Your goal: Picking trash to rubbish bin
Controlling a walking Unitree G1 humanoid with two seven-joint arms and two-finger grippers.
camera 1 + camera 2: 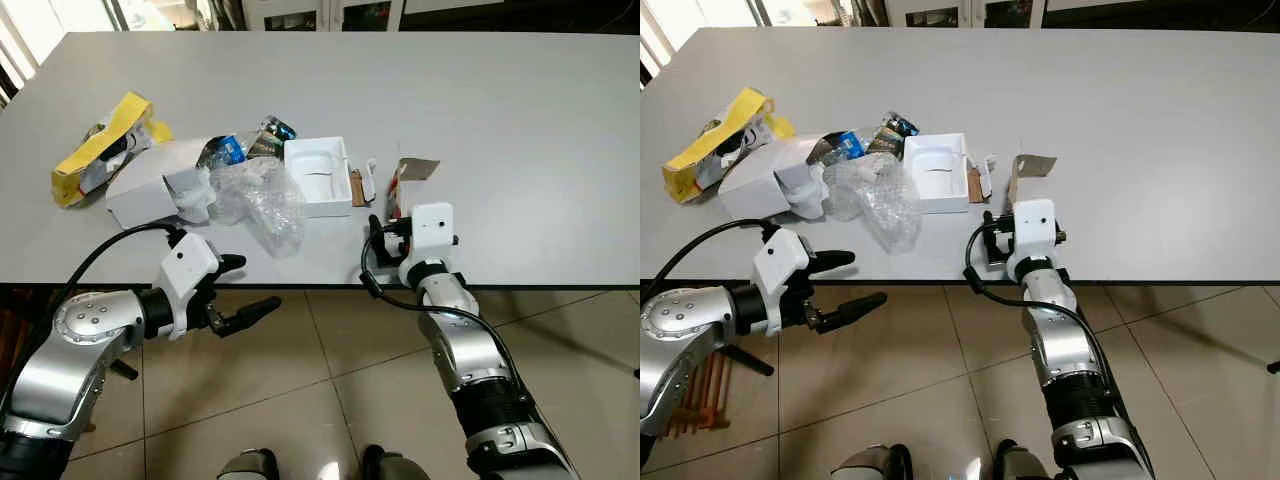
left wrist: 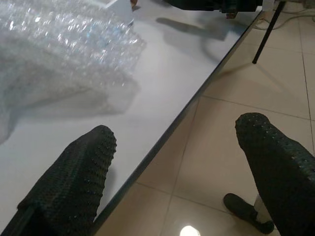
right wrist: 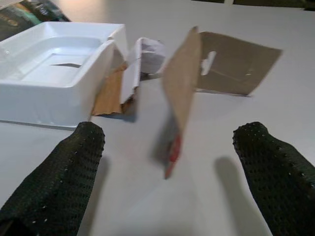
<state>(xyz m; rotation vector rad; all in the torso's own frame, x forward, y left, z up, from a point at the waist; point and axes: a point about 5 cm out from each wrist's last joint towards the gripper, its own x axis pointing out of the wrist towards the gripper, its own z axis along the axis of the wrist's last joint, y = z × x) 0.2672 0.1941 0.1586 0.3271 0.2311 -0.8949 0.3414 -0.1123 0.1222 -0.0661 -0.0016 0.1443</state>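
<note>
A heap of trash lies on the white table (image 1: pixel 500 120): a yellow bag (image 1: pixel 95 150), a white box (image 1: pixel 150 185), a crushed bottle (image 1: pixel 225 150), clear bubble wrap (image 1: pixel 262 200) and an open white tray (image 1: pixel 318 178). To the right of the tray stands a folded brown cardboard piece (image 1: pixel 415 170) with a red edge. My right gripper (image 3: pixel 172 132) is open at the table's front edge, fingers either side of the cardboard piece (image 3: pixel 182 83) and just short of it. My left gripper (image 1: pixel 255 283) is open at the front edge, below the bubble wrap (image 2: pixel 54 54), holding nothing.
The table's front edge (image 1: pixel 560 285) runs across just beyond both wrists. Beige tiled floor (image 1: pixel 320 380) lies below, with my feet (image 1: pixel 250 465) at the bottom. The table's far and right parts are bare. An orange rack (image 1: pixel 695 400) stands on the floor at lower left.
</note>
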